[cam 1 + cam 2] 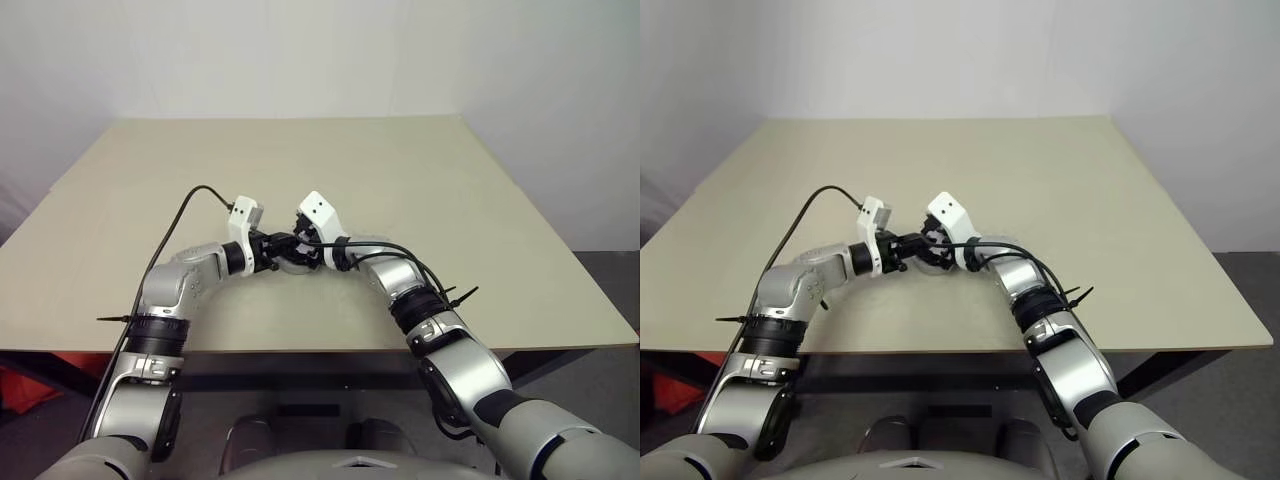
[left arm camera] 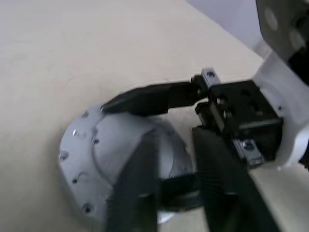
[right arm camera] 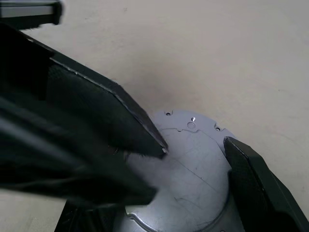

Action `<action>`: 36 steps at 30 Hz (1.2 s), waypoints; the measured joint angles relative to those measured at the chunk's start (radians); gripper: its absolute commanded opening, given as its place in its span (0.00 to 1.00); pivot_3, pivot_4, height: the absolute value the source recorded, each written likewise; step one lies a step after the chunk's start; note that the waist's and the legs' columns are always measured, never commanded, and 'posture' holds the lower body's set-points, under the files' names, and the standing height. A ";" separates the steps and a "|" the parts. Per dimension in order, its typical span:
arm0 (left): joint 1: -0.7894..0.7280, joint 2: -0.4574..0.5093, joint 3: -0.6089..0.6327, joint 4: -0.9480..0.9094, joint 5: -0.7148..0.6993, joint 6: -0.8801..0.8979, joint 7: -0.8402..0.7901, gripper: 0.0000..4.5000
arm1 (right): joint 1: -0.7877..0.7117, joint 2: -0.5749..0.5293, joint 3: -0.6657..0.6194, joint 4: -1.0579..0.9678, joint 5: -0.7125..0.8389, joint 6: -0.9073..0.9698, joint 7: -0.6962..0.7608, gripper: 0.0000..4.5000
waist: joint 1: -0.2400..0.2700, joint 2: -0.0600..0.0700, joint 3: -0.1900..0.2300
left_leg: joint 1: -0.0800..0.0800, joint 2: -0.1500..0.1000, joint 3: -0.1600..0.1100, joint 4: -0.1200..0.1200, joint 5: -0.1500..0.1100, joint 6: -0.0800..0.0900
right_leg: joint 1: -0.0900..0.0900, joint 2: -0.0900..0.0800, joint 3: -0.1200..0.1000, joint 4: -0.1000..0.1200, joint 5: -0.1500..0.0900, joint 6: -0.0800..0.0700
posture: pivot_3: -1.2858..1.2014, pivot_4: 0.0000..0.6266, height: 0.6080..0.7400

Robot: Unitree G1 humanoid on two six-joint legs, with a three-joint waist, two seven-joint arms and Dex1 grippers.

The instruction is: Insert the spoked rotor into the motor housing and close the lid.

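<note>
Gripping the motor housing [image 3: 193, 169] from one side: right gripper [image 3: 195, 150] spread; left gripper [image 2: 169, 183] closing above it

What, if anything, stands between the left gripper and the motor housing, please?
Nothing visible does. The left gripper is already right at the motor housing, which the right gripper clasps from the opposite side over the table.

The two head cameras look forward and down from above the arms, taking in the whole tan surface [image 1: 420, 180] and the wall behind it, a little apart sideways. Each wrist camera sits very close, looking along its claw at the grey metal housing [image 2: 120, 145] where both claws meet mid-surface.
</note>
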 measured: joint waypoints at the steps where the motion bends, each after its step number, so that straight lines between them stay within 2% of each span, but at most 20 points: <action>1: -0.007 -0.008 0.006 0.017 0.000 0.000 0.008 0.00 | 0.000 -0.001 0.000 0.000 0.000 0.000 0.000 0.71 | 0.000 0.000 0.000 | 0.000 0.000 0.000 0.000 0.000 0.000 | 0.000 0.000 0.000 0.000 0.000 0.000 | 0.52 0.00 1.00; 9: -0.045 -0.035 0.017 0.086 0.050 -0.031 0.114 0.00 | 0.000 -0.002 0.000 0.000 0.000 0.000 -0.001 0.71 | -0.001 0.001 0.000 | -0.001 0.001 0.000 -0.002 0.000 0.000 | 0.002 0.000 -0.001 -0.007 0.001 0.001 | 0.52 0.00 1.00; 14: -0.083 -0.026 0.017 0.108 0.055 0.098 0.165 0.00 | 0.000 -0.002 -0.002 0.000 0.000 0.000 -0.004 0.71 | 0.000 0.001 0.000 | 0.000 0.001 0.000 -0.003 0.000 0.000 | 0.002 0.000 -0.001 -0.007 0.001 0.001 | 0.52 0.00 1.00; 19: -0.132 0.001 0.041 0.117 0.011 0.267 0.150 0.00 | 0.000 -0.002 -0.003 -0.009 0.003 0.010 -0.004 0.71 | -0.002 0.002 -0.001 | 0.000 0.000 0.000 -0.004 0.000 0.000 | 0.002 0.000 -0.001 -0.008 0.001 0.001 | 0.52 0.00 1.00; 24: -0.144 0.010 0.049 0.120 0.000 0.322 0.142 0.00 | 0.002 -0.004 -0.008 -0.026 0.012 0.038 0.002 0.71 | -0.001 0.002 -0.001 | 0.000 0.000 0.000 -0.005 0.000 0.000 | 0.002 0.000 -0.002 -0.008 0.001 0.001 | 0.52 0.00 1.00; 26: -0.144 0.010 0.049 0.119 -0.002 0.327 0.135 0.00 | 0.006 -0.012 -0.012 -0.038 0.019 0.047 0.014 0.88 | 0.001 0.002 -0.001 | -0.001 0.000 0.000 -0.005 0.000 0.000 | 0.002 -0.001 -0.002 -0.009 0.001 0.001 | 0.52 0.00 1.00; 28: -0.144 0.011 0.046 0.116 -0.005 0.330 0.130 0.00 | 0.009 -0.023 -0.020 -0.047 0.020 0.053 0.015 0.99 | 0.004 0.002 -0.001 | -0.001 0.000 0.000 -0.005 0.000 0.000 | 0.002 -0.001 -0.002 -0.010 0.001 0.001 | 0.52 0.00 1.00; 36: -0.144 0.013 0.036 0.104 -0.012 0.339 0.113 0.00 | 0.028 -0.042 -0.019 -0.113 0.024 0.087 0.046 0.99 | 0.005 0.002 0.000 | -0.005 -0.003 0.000 -0.009 -0.001 0.002 | 0.000 -0.003 -0.001 -0.010 0.001 0.001 | 0.52 0.00 1.00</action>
